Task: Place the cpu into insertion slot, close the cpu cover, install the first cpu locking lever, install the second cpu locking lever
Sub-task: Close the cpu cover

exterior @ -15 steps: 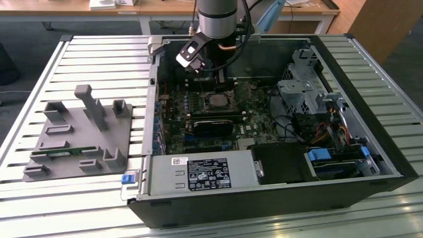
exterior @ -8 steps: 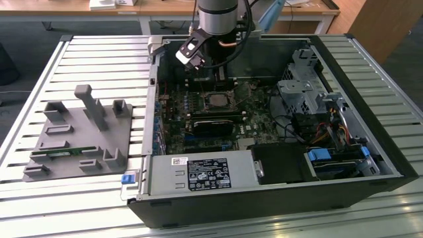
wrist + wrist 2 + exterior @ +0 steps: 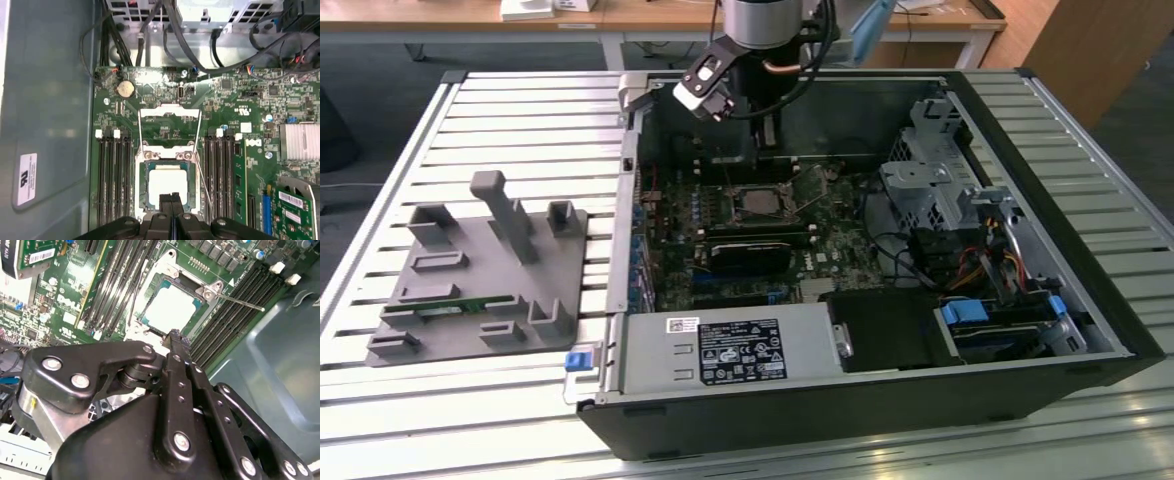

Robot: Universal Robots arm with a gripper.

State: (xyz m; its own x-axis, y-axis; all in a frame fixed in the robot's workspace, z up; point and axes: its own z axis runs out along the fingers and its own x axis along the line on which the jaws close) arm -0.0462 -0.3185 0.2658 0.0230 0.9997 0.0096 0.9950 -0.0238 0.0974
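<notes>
The cpu [image 3: 167,186] lies flat in the insertion slot [image 3: 141,192], its pale metal top facing up; it also shows in the second wrist view [image 3: 172,307]. The cpu cover [image 3: 169,113] is swung open, away from the socket. Thin wire locking levers [image 3: 204,182] stand unlatched beside the socket, one of them [image 3: 241,302] sticking out over the memory slots. My gripper [image 3: 171,201] hangs just above the near edge of the chip, shut with nothing between its fingers [image 3: 175,340]. In the exterior view the gripper [image 3: 769,138] hangs inside the case above the socket [image 3: 758,203].
The open computer case [image 3: 1067,130] rests on a slatted metal table. A black card [image 3: 750,252] lies in front of the socket, with the power supply [image 3: 727,350] and drive cage [image 3: 927,190] nearby. Cables [image 3: 200,55] run past the board. A grey fixture [image 3: 480,270] stands at the exterior view's left.
</notes>
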